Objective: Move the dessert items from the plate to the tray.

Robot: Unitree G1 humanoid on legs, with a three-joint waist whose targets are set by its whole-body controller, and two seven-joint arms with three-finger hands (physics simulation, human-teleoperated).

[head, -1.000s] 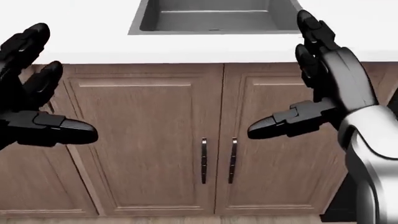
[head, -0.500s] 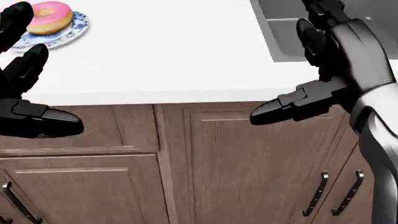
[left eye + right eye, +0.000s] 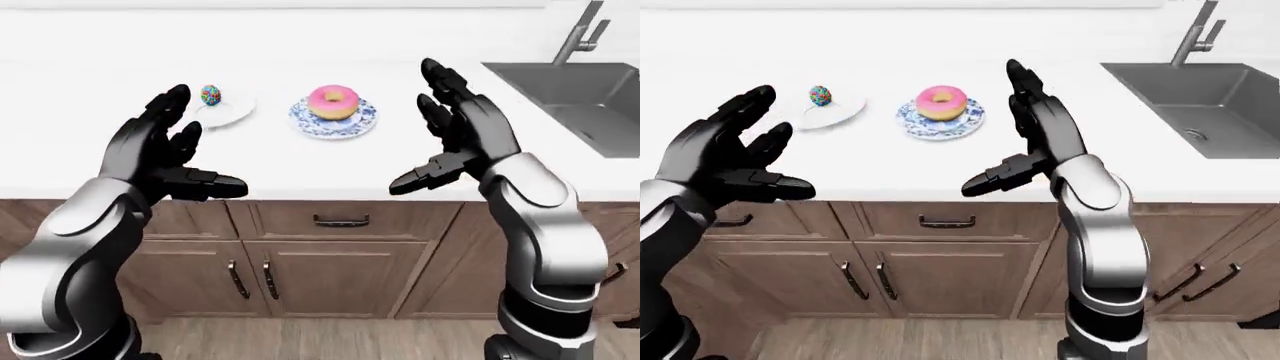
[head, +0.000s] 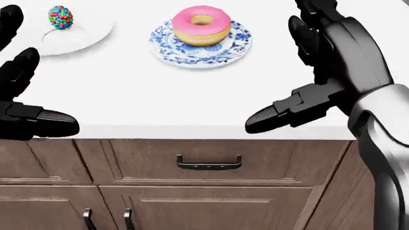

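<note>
While fingers [image 4: 307, 108] spread, donut [image 4: 201, 24] lies beyond

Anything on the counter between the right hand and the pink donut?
No. In the head view, only bare white counter separates the right hand from the pink donut on its blue-patterned plate.

White countertop [image 3: 300, 161] spans the width of the left-eye view. Grey steel sink basin [image 3: 585, 97] set into it at upper right, metal faucet [image 3: 578, 37] standing at its top edge. Below the counter: brown wood cabinets [image 3: 330, 277] with a drawer bearing a dark bar handle [image 3: 341, 220], and paired vertical door handles [image 3: 250, 279]. Wood-plank floor [image 3: 310, 339] along the bottom.
</note>
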